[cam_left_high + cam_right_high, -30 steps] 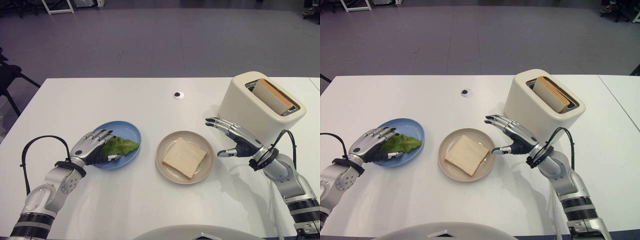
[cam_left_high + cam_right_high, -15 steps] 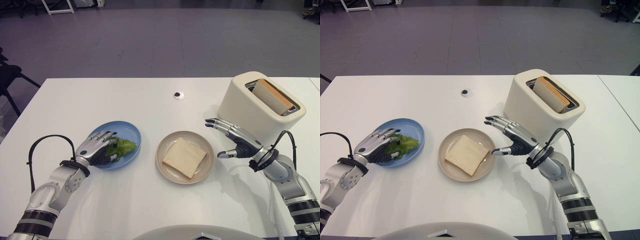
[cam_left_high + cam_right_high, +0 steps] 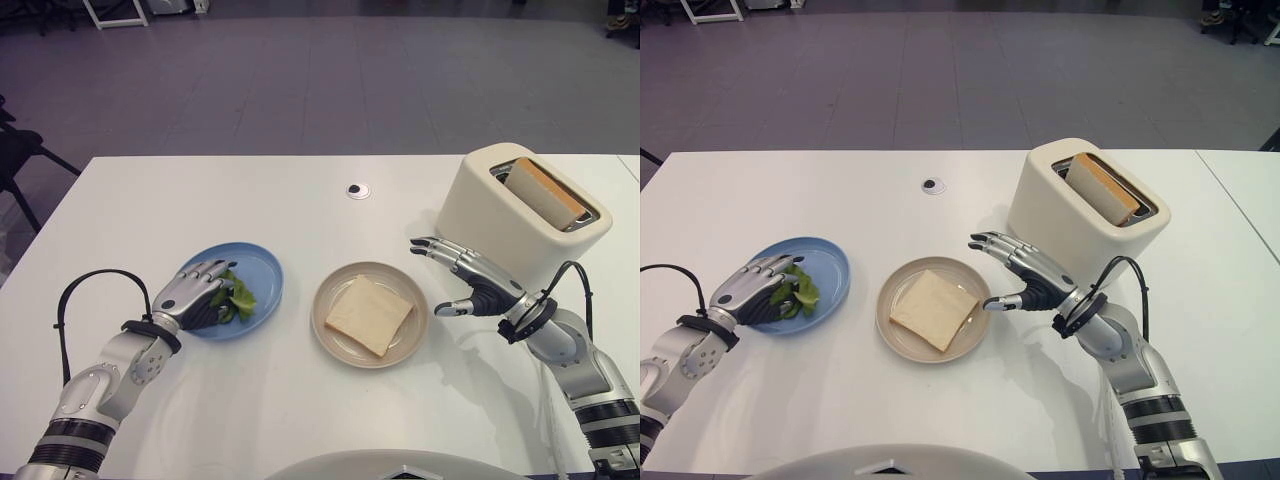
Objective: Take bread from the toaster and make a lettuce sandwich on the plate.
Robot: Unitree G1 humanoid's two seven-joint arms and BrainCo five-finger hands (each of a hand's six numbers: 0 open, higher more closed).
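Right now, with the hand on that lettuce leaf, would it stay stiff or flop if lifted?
Probably floppy: the lettuce looks crumpled and bunched under the left hand rather than lying flat. Likely light too, being a thin leaf. Its ruffled edges might tear if squeezed hard.

My head's stereo pair
Both look down toward 12 o'clock, close, sharing the table [image 3: 300, 210] and toaster [image 3: 490, 215] at 2 o'clock.

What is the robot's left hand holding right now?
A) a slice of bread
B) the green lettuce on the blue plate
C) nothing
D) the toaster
B: the left hand is curled around the lettuce on the blue plate, while the bread slice lies alone on the beige plate.
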